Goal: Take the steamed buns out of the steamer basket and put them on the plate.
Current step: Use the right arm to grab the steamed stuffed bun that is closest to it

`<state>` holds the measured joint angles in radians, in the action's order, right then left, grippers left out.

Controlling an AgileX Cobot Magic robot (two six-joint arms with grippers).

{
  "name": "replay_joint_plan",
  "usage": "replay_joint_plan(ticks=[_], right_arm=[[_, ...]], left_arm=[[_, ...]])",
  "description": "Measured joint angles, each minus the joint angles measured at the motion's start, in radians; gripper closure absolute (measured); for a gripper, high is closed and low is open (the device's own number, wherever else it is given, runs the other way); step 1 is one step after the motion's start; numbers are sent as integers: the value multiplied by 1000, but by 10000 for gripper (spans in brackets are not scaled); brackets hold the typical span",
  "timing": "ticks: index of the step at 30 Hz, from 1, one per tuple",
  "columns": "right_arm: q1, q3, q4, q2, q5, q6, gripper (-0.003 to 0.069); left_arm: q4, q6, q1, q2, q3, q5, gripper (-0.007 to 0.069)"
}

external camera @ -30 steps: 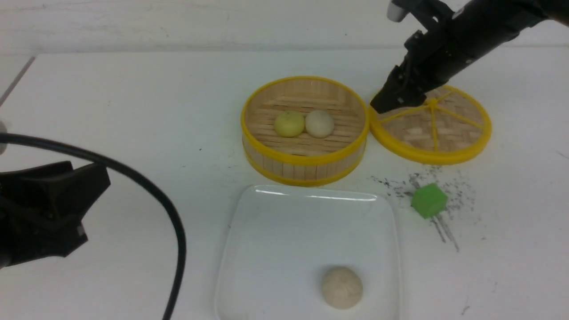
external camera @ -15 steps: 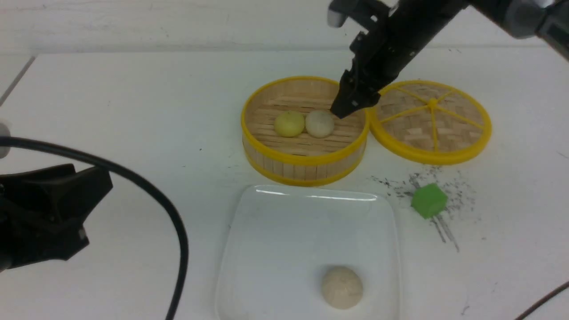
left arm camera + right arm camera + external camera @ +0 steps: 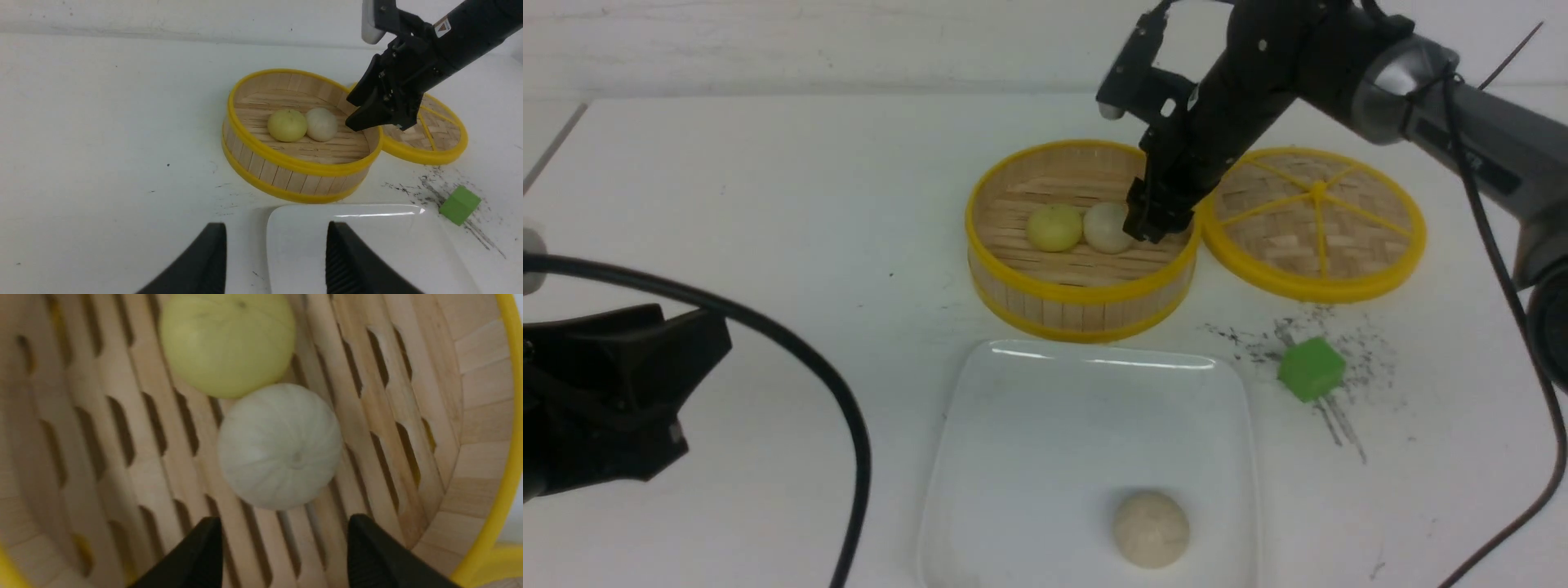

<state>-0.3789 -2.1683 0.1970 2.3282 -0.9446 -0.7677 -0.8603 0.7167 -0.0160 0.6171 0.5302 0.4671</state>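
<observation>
buns (image 3: pixel 1054 227) in basket (image 3: pixel 1081 309), plate (image 3: pixel 1029 441) before — lid (image 3: pixel 1331 237) right

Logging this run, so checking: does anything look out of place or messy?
A green cube sits right of the plate amid dark scuffs on the table, unrelated to the task. Otherwise nothing looks spilled or damaged; the lid lies flat beside the basket.

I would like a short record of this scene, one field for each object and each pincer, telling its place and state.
steamer basket: on table, uncovered
pale yellow bun: in basket, touching off-white bun
off-white bun: in basket, not gripped
right pincer: open, inside basket, off-white bun just ahead of it
left pincer: open, empty, away from basket
plate: on near side of basket, carries one speckled bun
lid: flat on table, right of basket
</observation>
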Motion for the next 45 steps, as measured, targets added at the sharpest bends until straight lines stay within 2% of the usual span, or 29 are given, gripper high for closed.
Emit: replay_joint_plan(ticks=[10, 30, 40, 44, 45], right_arm=[[0, 0, 4, 25, 135, -1, 240], [1, 0, 135, 26, 92, -43, 240], [1, 0, 130, 73, 115, -44, 300], [1, -1, 118, 74, 134, -44, 391], [1, -2, 110, 74, 141, -43, 460]], left_arm=[[0, 0, 0, 10, 0, 1, 267], [4, 0, 0, 10, 0, -13, 268], [4, 0, 0, 10, 0, -14, 268], [4, 0, 0, 10, 0, -14, 268], [4, 0, 0, 10, 0, -14, 268]])
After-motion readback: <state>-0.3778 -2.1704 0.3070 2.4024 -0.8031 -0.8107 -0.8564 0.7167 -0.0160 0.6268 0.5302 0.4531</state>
